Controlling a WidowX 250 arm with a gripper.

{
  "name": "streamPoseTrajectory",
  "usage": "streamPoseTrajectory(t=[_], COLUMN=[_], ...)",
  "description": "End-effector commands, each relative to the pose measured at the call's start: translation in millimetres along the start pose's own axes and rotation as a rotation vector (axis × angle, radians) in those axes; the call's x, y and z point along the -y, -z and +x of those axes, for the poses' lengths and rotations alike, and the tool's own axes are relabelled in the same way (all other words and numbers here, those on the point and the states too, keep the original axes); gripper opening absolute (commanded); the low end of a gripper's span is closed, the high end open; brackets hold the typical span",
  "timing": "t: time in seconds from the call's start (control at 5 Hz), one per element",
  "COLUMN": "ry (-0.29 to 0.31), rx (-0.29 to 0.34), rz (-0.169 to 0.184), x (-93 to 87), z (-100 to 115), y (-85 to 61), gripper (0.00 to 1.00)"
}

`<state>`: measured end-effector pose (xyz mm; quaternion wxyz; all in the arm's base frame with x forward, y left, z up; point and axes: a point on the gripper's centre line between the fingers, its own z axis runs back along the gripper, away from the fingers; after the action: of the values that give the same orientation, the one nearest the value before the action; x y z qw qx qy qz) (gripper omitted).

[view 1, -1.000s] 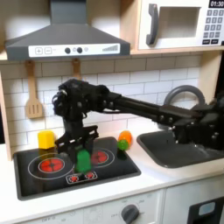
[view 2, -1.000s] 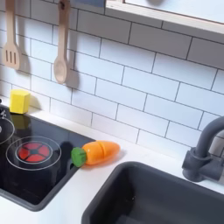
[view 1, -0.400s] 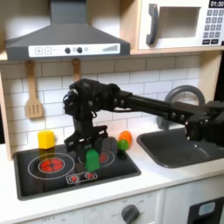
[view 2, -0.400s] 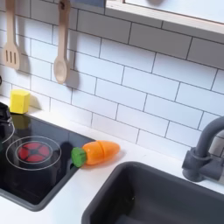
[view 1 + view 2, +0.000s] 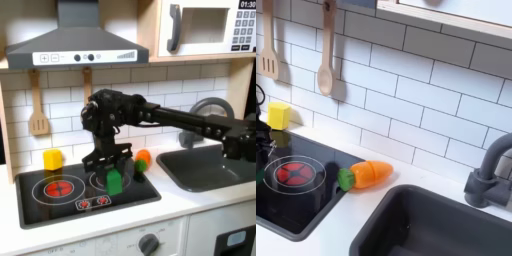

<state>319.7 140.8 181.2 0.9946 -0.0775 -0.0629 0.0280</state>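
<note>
I see gripper (image 5: 113,168) clamped on green block (image 5: 114,180) between its fingers; block upright, long axis vertical, over stove (image 5: 40,205).

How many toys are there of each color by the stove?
Green: 1, the green block in the tool
Yellow: 1, the yellow block
Orange: 1, the carrot
Wood color: 2, the spatula and the wooden spoon on the wall
Total: 5

First exterior view frontal, wide; second exterior view closer; both share stove (image 5: 85,190) (image 5: 296,185).
</note>
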Motion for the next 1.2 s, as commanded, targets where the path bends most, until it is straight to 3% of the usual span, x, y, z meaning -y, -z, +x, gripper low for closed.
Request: streamPoseTrajectory(t=[0.0,0.2,0.4,0.6,1.0], ry=[0.031,0.048,0.035,0.027,0.008], rx=[-0.021,-0.040,-0.044,-0.022,-0.041], rz=[0.035,0.044,0.031,0.052,0.060], x=[13.4,22.0,28.0,27.8,22.3], z=[-2,3,6,11,14], y=[7.2,11.5,11.4,5.2,11.1], gripper=[0.00,0.00,0.00,0.00,0.00])
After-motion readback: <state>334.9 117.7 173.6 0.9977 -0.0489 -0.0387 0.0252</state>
